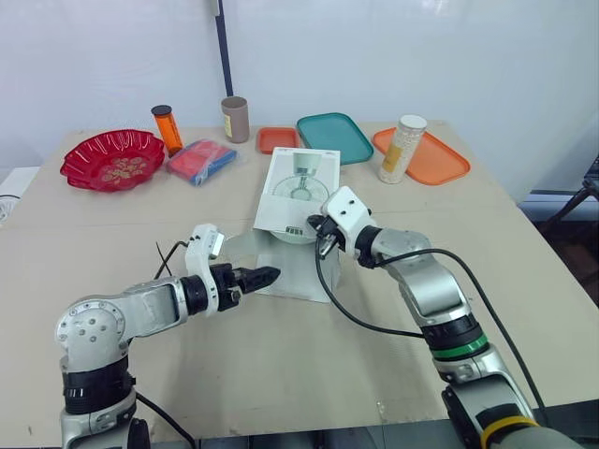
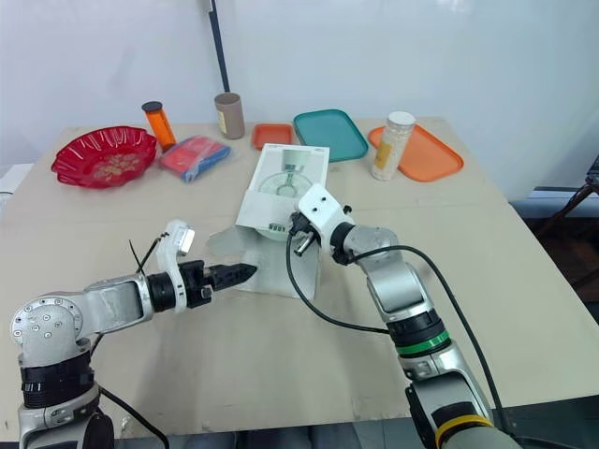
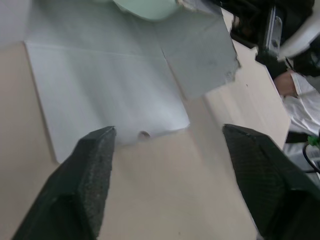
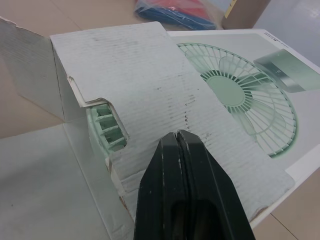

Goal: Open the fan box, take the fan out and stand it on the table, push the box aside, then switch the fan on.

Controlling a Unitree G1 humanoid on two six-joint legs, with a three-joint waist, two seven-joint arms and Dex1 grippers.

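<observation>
The fan point(image 4: 102, 131) box is being steadied by the right gripper point(image 4: 179, 136), closed and apparently empty, while the wide-spread left gripper point(image 3: 169, 134) moves free above the table.

Robotics test lab: plain white backdrop point(image 1: 468, 56) across upper frame, bare beige surface point(image 1: 281, 374), staged props (teal tray point(image 1: 334, 137), red bowl point(image 1: 112, 160)) upper centre-left.

Across the far side of the table point(image 1: 524, 281) I see a red bowl point(image 1: 112, 159), orange bottle point(image 1: 167, 129), brown cup point(image 1: 235, 119), blue packet point(image 1: 200, 160), small orange tray point(image 1: 277, 139), teal tray point(image 1: 334, 137), larger orange tray point(image 1: 442, 161) and a white-capped jar point(image 1: 403, 149).
</observation>
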